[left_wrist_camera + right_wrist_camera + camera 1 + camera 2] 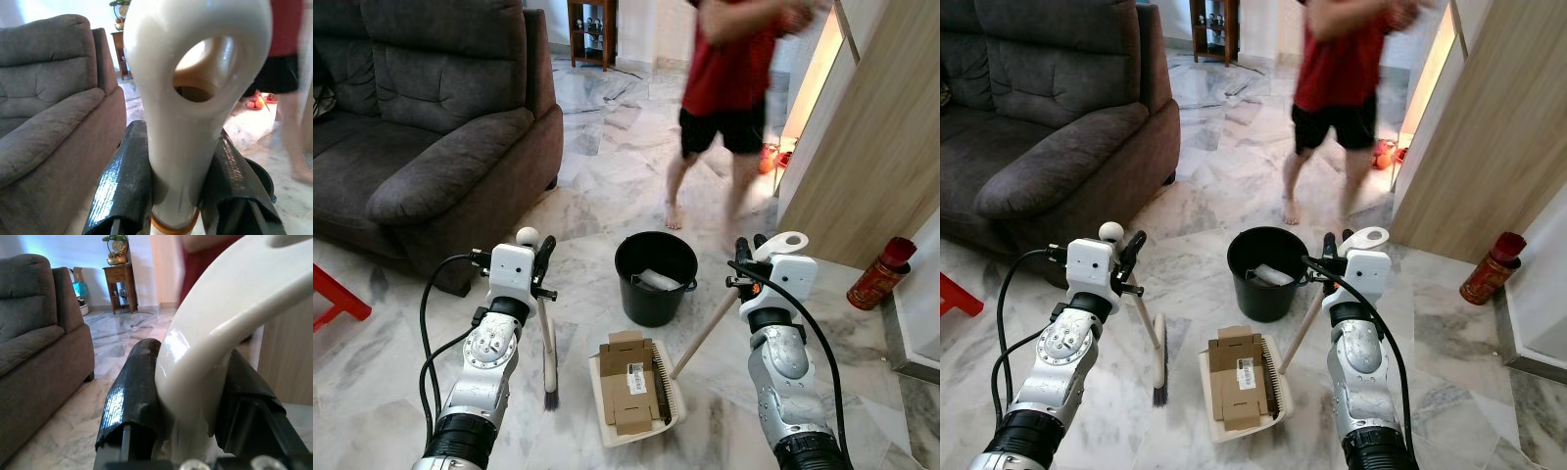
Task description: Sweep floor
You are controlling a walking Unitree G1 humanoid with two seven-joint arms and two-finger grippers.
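A white marble floor runs between a dark grey sofa on the robot's left and a wooden panel on its right; a person in a red shirt stands beyond a black bucket. Both silver arms are raised with forearms reaching forward, about level. The left pincer pinches the white top of a broom handle, its black fingers pressed to either side; the broom hangs down to dark bristles on the floor just left of the dustpan. The right pincer clamps the white looped dustpan handle, whose pale shaft slants down to the white dustpan. The pan lies on the floor before the bucket, holding flattened brown cardboard. A red can stands at far right.
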